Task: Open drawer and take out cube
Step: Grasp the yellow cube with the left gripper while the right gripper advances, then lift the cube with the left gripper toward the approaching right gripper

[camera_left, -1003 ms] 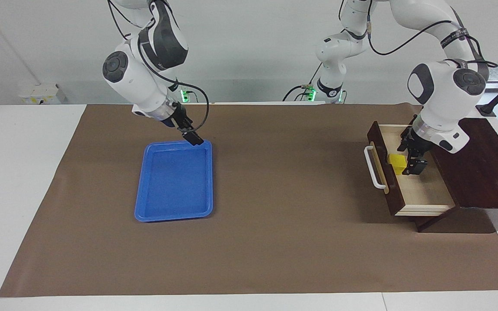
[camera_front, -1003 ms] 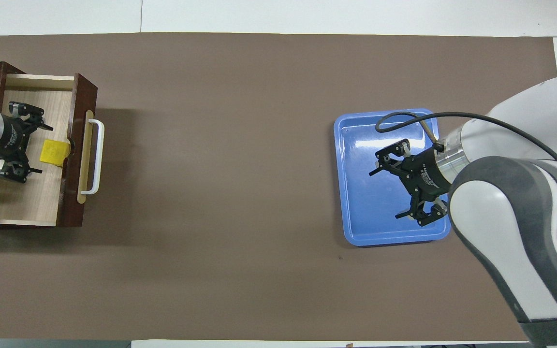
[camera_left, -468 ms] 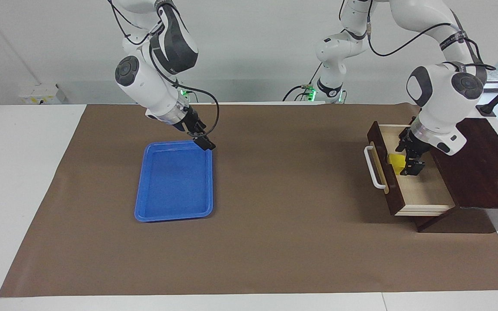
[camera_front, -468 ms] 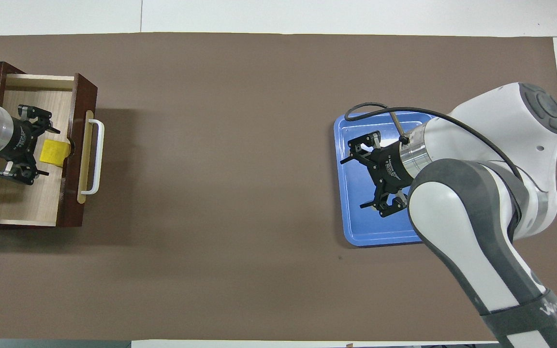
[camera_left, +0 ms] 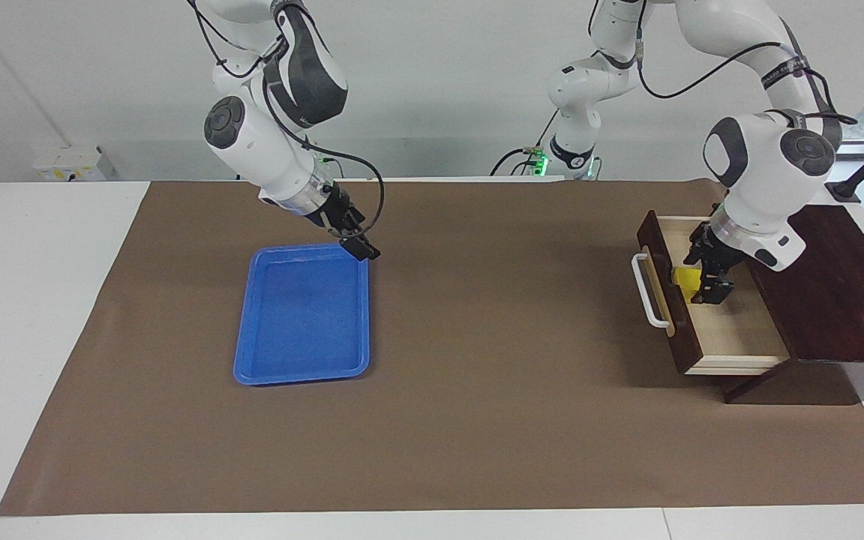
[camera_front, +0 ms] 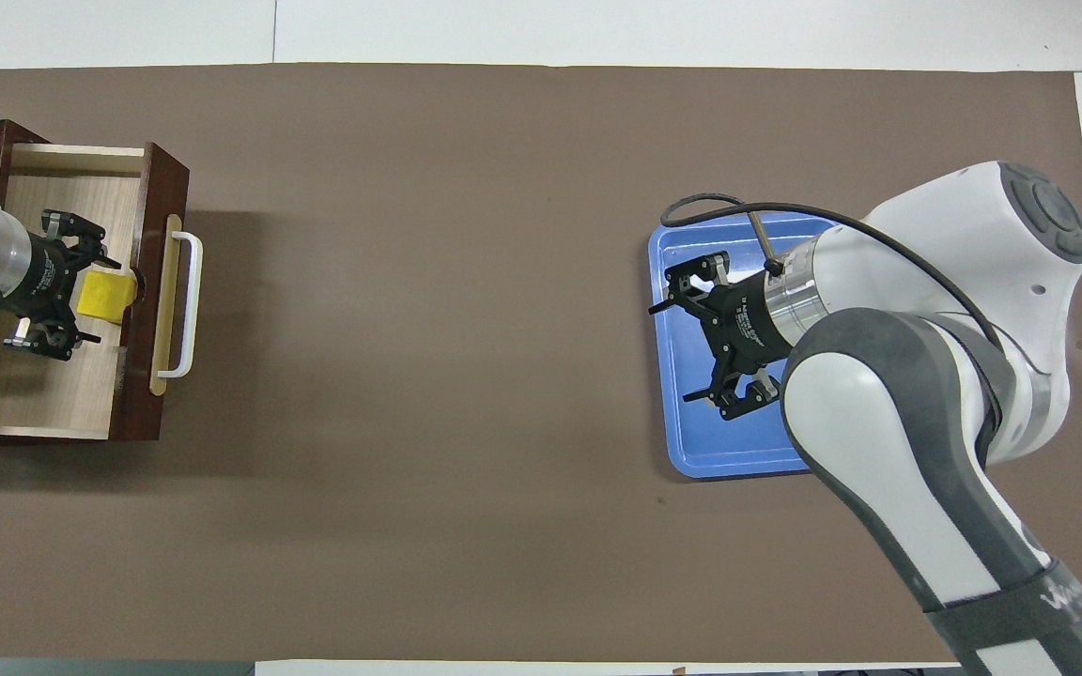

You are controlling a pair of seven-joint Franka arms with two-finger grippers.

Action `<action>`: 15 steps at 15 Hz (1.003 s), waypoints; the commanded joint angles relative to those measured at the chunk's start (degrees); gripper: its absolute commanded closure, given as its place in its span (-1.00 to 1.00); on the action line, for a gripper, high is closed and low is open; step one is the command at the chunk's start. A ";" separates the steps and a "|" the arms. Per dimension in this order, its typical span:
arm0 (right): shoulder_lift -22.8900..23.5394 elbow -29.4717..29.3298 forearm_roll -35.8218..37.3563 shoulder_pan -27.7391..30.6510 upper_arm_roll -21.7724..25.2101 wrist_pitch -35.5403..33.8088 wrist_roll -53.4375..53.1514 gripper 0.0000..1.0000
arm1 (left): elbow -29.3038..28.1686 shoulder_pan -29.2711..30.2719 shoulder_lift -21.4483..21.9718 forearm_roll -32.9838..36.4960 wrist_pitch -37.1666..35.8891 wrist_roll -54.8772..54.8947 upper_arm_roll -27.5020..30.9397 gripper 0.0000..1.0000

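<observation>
The drawer [camera_left: 736, 330] [camera_front: 62, 394] of the dark brown wooden box [camera_left: 841, 285] stands pulled out, showing its pale wood inside and its white bar handle [camera_left: 646, 296] [camera_front: 186, 305]. The yellow cube [camera_left: 683, 277] [camera_front: 104, 296] lies inside, against the drawer's front panel. My left gripper [camera_left: 706, 289] [camera_front: 85, 296] is down in the drawer, open, with one finger on either side of the cube. My right gripper [camera_left: 361, 247] [camera_front: 671, 353] hangs open and holds nothing, over the blue tray's edge toward the left arm's end.
A blue plastic tray [camera_left: 301, 322] [camera_front: 696, 441] lies on the brown mat [camera_left: 492, 337] toward the right arm's end of the table. The wooden box sits at the mat's edge at the left arm's end.
My left gripper's fingers have drawn closer together around the cube. The right arm has swung across the tray toward the middle of the table.
</observation>
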State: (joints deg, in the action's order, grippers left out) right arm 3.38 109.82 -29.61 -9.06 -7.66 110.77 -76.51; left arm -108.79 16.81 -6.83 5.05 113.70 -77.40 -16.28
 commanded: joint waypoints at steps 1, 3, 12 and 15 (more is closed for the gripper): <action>3.04 -2.77 -1.24 -0.87 -0.08 1.99 -2.68 -1.00 | -0.37 0.06 0.59 -0.74 -0.23 -0.12 0.28 -0.10; 3.13 -3.12 -1.67 -0.87 -0.08 1.73 -2.86 -1.00 | -0.11 0.06 0.41 -0.74 -0.15 -0.21 0.28 0.99; 3.30 -3.12 -3.08 -0.87 -0.08 2.26 -2.86 -1.00 | 24.66 -3.78 -6.88 -2.41 -23.42 -3.53 0.19 1.00; 3.30 -3.12 -5.89 -0.87 -0.08 3.48 -3.03 -1.00 | 27.05 -10.55 -7.15 -3.20 -26.08 -14.13 0.19 1.00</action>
State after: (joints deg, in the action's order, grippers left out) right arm 6.08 107.38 -33.43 -9.90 -7.66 112.92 -78.29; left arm -85.58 11.43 -11.73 2.65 90.44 -83.96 -16.55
